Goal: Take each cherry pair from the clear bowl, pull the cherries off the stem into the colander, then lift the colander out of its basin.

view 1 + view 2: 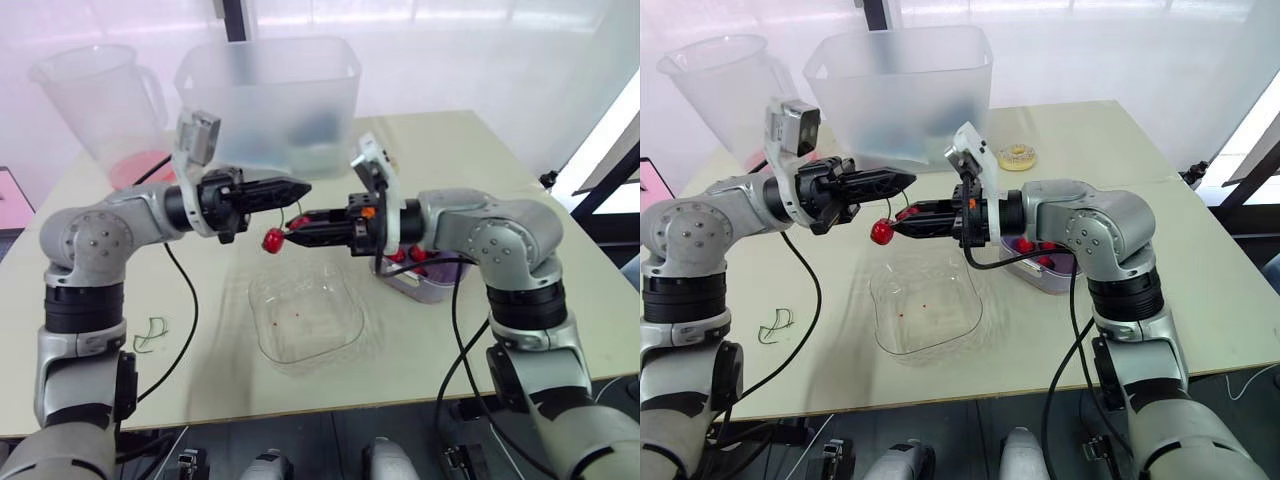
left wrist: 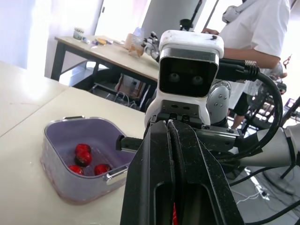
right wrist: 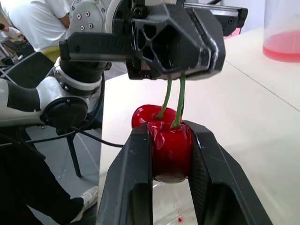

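Two claws are sharing one cherry pair (image 3: 150, 117): the left claw (image 1: 302, 187) is clenching the stem (image 3: 174, 96) above, the right claw (image 1: 291, 228) is squeezing one cherry (image 3: 171, 150). Beneath them is lying the clear bowl (image 1: 310, 335), the colander (image 2: 70, 180) behind the right claw, so pulling now is risking cherries dropping outside it

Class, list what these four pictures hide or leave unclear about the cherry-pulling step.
- Head views: the right arm covers most of the colander, so its cherry count is unclear.
- Left wrist view: the left gripper itself hides the stems it grips.
- Right wrist view: the second cherry sits half behind the cherry clamped in the right gripper.
- Frosted tub: its wall blurs the contents.
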